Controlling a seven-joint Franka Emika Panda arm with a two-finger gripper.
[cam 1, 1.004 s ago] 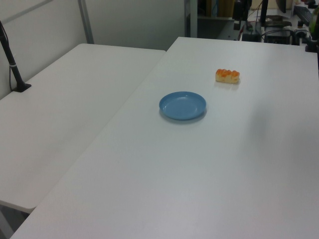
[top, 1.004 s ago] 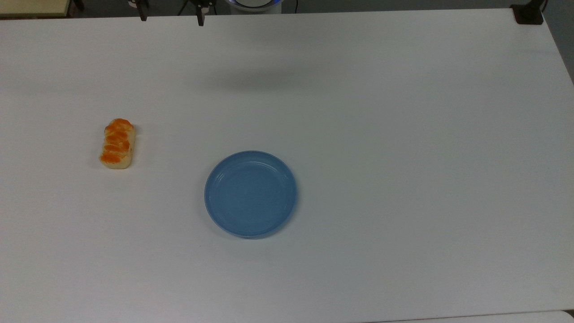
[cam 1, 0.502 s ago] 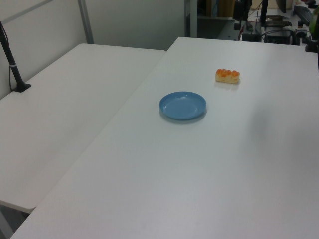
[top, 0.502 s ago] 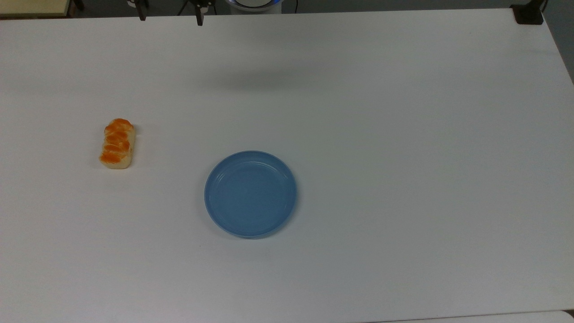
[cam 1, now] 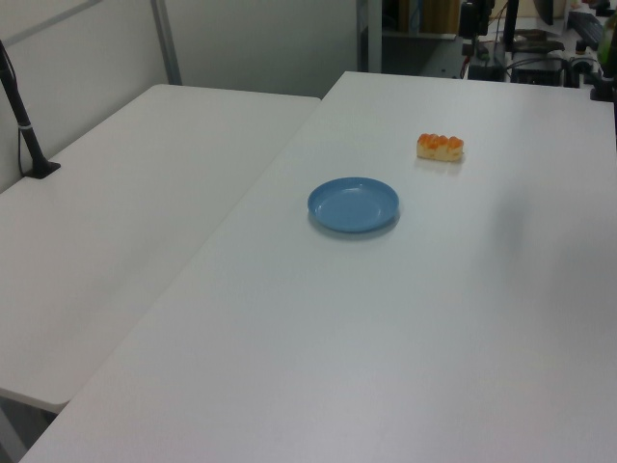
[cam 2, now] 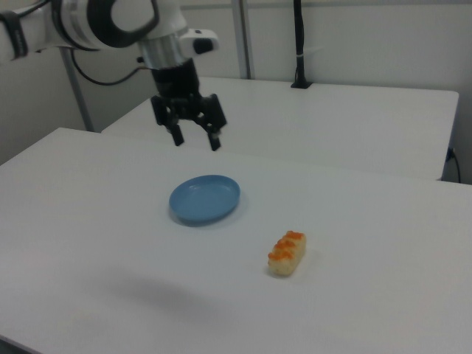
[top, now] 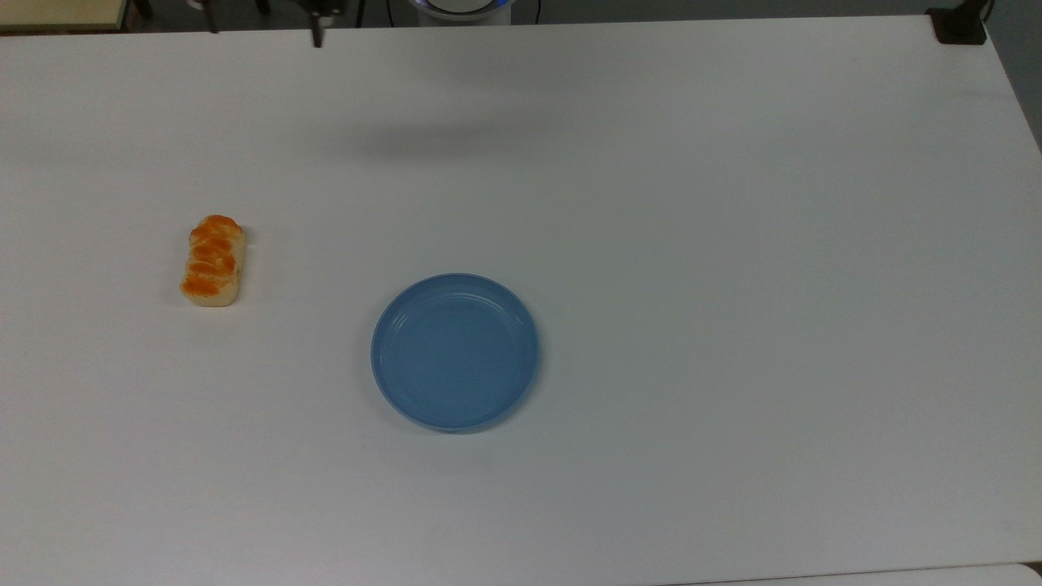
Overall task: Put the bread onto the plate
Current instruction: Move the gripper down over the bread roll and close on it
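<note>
The gripper (cam 2: 195,139) has slid a little toward the top view's left since the earlier picture, going by its finger tips at the top edge of that view; the bread (top: 212,260) and the plate (top: 454,351) have not moved. The jaws are spread wide and hold nothing.

The bread lies flat on the white table (top: 733,244), well apart from the plate. In the top view it sits on the left side, and the plate is lower down and to its right. The gripper hangs high in the air, far up near the table's back edge.

In the right view, the bread (cam 2: 287,254) is down and to the right of the gripper, past the plate (cam 2: 204,199). So the arm probably has to travel over and come down a long way.

In the top view the bread's long side runs almost up and down. I think the jaws should close across its short side, one finger on each pale side.
</note>
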